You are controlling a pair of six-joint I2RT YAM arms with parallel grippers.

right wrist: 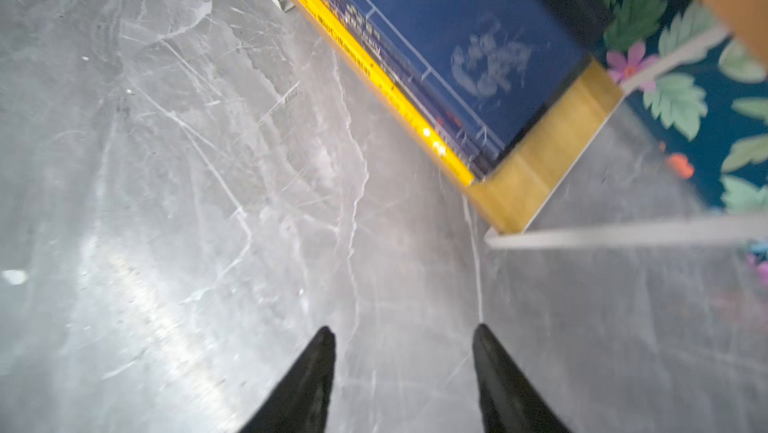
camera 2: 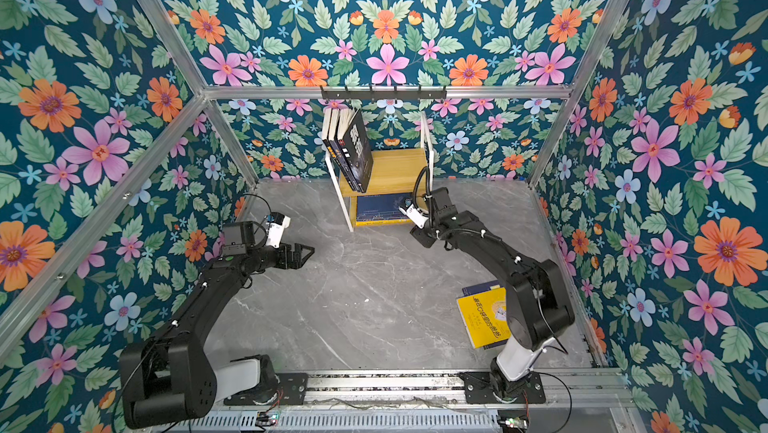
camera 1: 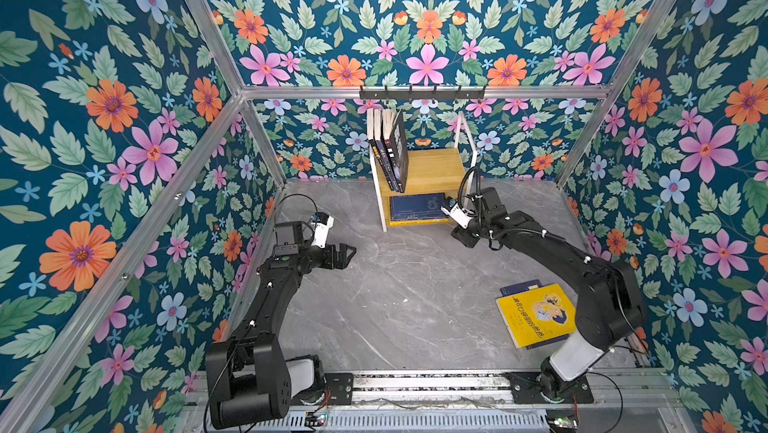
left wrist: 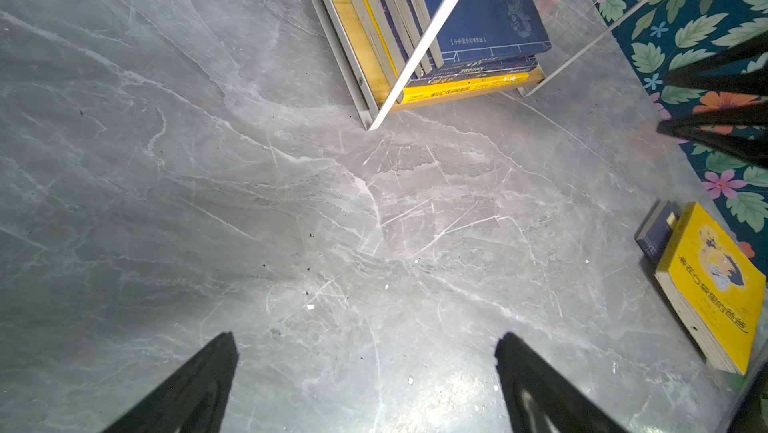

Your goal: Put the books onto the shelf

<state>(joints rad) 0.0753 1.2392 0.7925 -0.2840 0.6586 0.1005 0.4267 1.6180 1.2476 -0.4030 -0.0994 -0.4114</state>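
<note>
Shelf stands at the back of the counter, below the hook rail.

Upper tier: upright books grouped at its left end. The outermost, black-covered, tilts against the others. The rest of the board is bare.

Lower tier: flat stack lying on the board, navy cover on top, yellow spine at the bottom, navy spines between (clear in left wrist view,). A strip of bare board shows beside the stack in right wrist view.

Off the shelf: yellow book lies flat on the counter at front right, close to the right arm's base and well apart from the shelf. It rests on a navy book, which sticks out at its back and front edges.

Left pincer: jaws spread wide, nothing between them, above bare counter at left, apart from the shelf and all books.

Right pincer: jaws parted, nothing between them. Tips point at bare counter just in front of the lower tier, near the shelf's right front leg, touching neither stack nor frame. Right wrist view is blurred.
</note>
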